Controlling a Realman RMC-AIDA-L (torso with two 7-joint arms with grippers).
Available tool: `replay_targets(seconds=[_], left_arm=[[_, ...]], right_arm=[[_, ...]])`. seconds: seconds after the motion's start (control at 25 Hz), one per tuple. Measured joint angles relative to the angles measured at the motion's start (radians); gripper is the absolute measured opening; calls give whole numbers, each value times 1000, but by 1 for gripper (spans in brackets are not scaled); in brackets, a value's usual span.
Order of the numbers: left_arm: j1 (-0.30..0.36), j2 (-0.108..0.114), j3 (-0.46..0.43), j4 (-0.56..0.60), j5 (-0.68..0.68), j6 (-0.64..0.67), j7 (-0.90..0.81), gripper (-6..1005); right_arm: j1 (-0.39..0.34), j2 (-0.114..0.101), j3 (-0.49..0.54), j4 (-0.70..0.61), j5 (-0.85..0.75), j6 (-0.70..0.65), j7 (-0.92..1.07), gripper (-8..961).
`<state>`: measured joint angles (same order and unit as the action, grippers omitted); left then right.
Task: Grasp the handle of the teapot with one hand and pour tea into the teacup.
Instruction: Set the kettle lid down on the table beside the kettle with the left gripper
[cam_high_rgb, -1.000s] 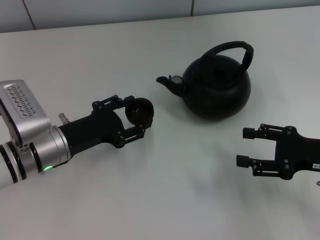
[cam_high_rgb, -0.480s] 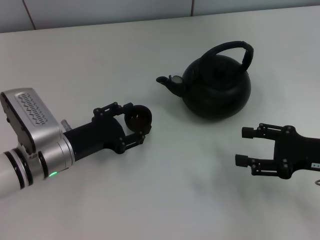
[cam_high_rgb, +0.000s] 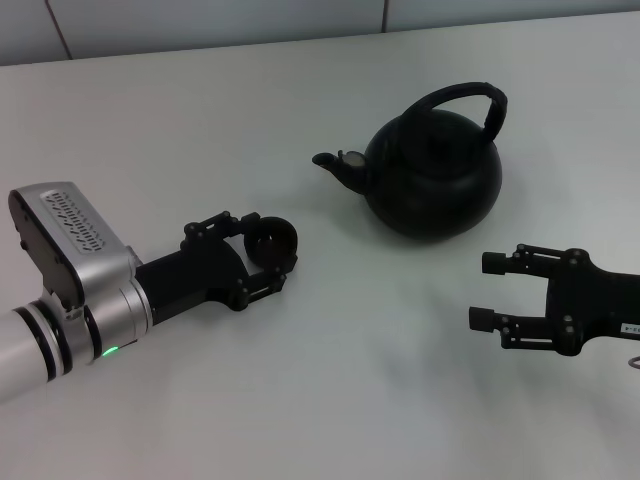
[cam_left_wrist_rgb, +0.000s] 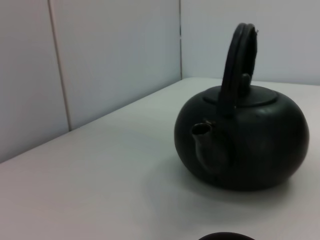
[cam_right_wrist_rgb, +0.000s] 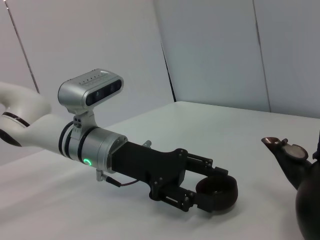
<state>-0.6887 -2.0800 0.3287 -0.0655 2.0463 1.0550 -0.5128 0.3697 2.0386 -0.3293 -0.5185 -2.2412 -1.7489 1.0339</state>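
Your left end effector (cam_high_rgb: 262, 255) is closed around the cup (cam_high_rgb: 272, 241), low over the desk (cam_high_rgb: 200, 120), left of the pot (cam_high_rgb: 432, 172). The spout (cam_high_rgb: 338, 168) points toward the cup. Your right end effector (cam_high_rgb: 487, 291) is wide open and holds nothing, near the pot's front.

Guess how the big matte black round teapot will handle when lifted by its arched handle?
The matte black round teapot looks thick-walled, so probably heavy. Its arched black handle sits above the body, so it may swing under a pinch grip. The textured handle should resist slipping.
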Motion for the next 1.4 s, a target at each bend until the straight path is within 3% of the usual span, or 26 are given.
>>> replay_targets(seconds=[0.96,1.0,1.12,1.4], left_arm=[[-3,0,-11,-24,1,-20,1,752],[-3,0,-13,-24,0,-19,1,796],[-3,0,-14,-24,0,-18,0,796],[15,3,-21,-19,4,32,1,796]], right_arm=[[0,0,0,0,0,0,0,769],[0,0,1,0,0,0,0,769],[0,0,1,0,0,-1,0,769],[-2,0,1,0,0,-1,0,769]])
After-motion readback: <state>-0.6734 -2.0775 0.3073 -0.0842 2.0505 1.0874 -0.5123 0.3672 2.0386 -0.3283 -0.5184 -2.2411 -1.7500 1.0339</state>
